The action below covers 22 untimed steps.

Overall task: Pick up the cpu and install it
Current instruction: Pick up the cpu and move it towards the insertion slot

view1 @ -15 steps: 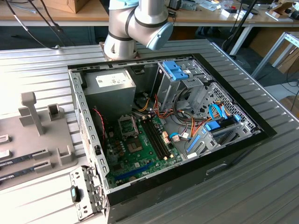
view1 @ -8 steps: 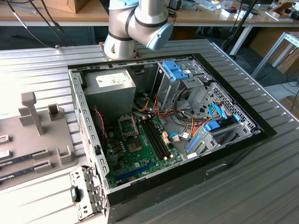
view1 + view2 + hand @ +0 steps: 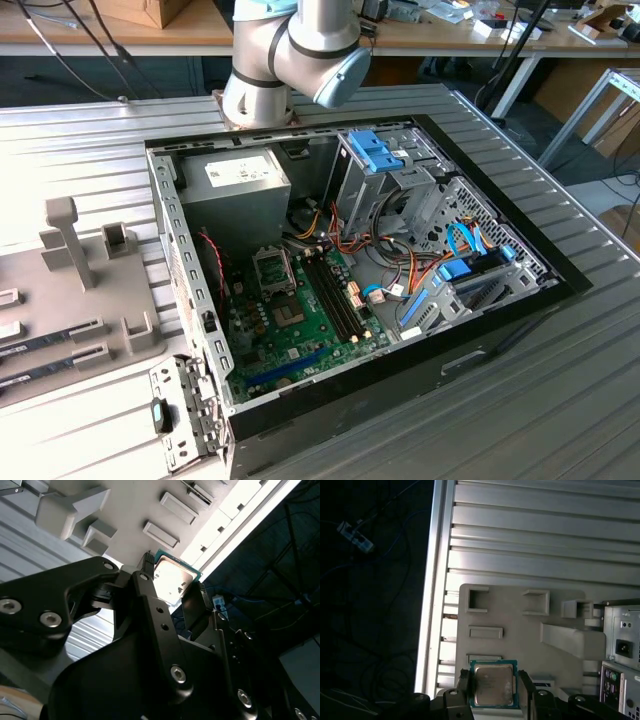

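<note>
Clamping the cpu (image 3: 492,687), the hand (image 3: 493,676) covers two of its edges.

Cpu (image 3: 493,684) silvery w/ green edge, jaws black, table (image 3: 545,540) grey ribbed, motherboard (image 3: 300,340) green.

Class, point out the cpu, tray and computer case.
cpu (image 3: 493,684), first wrist view, metal top.
tray (image 3: 520,635), first wrist view, bare flat surface.
computer case (image 3: 350,395), exterior view, dark outer wall.

An open computer case (image 3: 172,215) lies beside a grey tray (image 3: 130,305) on a slatted table (image 3: 450,435).
</note>
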Tool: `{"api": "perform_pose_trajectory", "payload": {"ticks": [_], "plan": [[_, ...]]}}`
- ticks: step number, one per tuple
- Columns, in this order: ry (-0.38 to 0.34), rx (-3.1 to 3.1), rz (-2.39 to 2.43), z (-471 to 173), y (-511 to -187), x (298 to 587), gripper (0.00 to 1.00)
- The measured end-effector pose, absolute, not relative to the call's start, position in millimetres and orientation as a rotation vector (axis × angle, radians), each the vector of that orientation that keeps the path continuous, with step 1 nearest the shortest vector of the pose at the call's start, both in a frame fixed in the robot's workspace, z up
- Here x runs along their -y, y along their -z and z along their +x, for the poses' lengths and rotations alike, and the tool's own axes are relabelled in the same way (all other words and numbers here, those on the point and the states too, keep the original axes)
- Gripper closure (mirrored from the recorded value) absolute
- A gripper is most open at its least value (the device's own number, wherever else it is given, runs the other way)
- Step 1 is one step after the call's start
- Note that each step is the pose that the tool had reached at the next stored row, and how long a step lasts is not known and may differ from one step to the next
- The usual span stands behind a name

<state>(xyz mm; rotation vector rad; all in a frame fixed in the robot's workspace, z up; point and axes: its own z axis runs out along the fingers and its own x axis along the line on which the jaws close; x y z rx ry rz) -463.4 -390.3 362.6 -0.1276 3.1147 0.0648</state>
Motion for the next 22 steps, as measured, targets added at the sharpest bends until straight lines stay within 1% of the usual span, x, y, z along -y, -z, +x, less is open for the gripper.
{"api": "perform_pose_trajectory", "payload": {"ticks": [17, 18, 22], "plan": [[-0.065, -3.115, -0.128, -463.4, -378.1, 390.3, 0.53], [-0.065, -3.115, -0.127, -463.4, -387.2, 390.3, 0.53], [-0.065, -3.115, -0.128, -458.1, -387.4, 390.3, 0.53]]}}
